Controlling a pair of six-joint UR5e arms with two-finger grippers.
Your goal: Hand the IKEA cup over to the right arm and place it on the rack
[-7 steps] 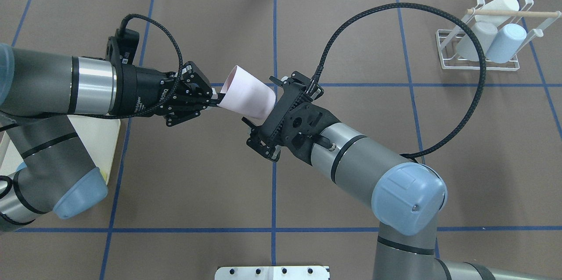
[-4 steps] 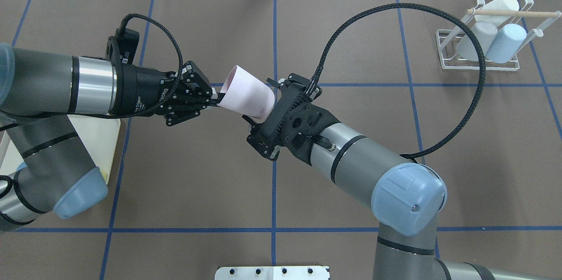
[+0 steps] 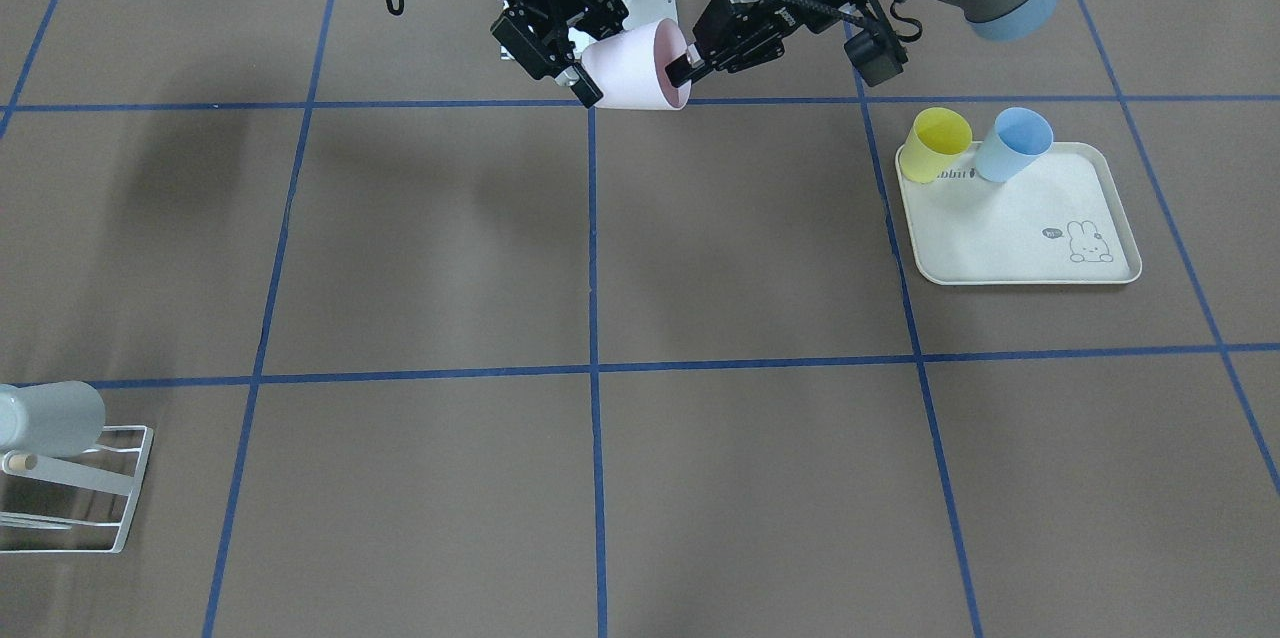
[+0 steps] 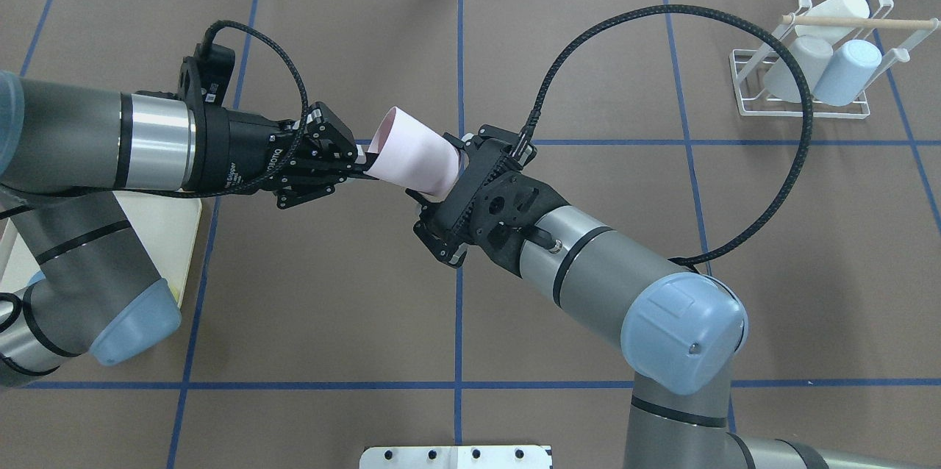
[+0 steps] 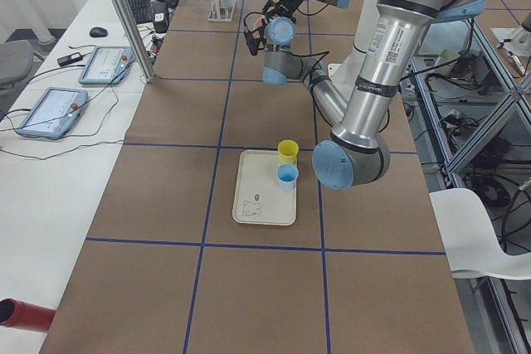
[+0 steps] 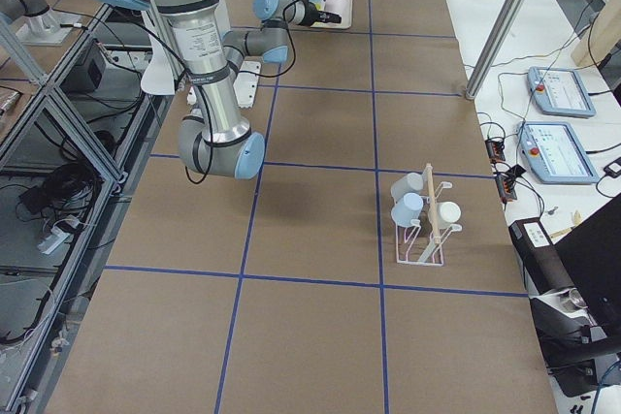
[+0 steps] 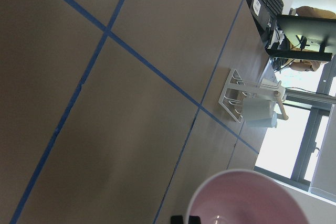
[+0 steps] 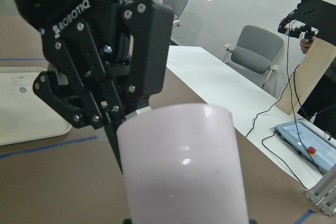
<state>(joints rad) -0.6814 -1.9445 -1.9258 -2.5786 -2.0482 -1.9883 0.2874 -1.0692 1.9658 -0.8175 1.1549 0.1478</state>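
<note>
Left gripper's (image 3: 686, 64) finger inside pink cup (image 3: 628, 68) shows front-on, not overhead.

Pink cup (image 4: 412, 160): smooth plastic, soft sheen. Desk (image 4: 309, 307): matt brown paper cover, blue tape lines (image 4: 684, 142). Rack (image 4: 805, 115): white coated wire, bare wood rod (image 4: 860, 23). Right arm (image 4: 588, 263): satin grey metal, glossy blue caps (image 4: 684, 333). Cable (image 4: 735, 13): braided black sleeve.

cup (image 4: 412, 159) between left tool (image 4: 362, 165) and right tool (image 4: 438, 176); rack (image 4: 903, 25) right, tray (image 4: 173, 232) left.
</note>
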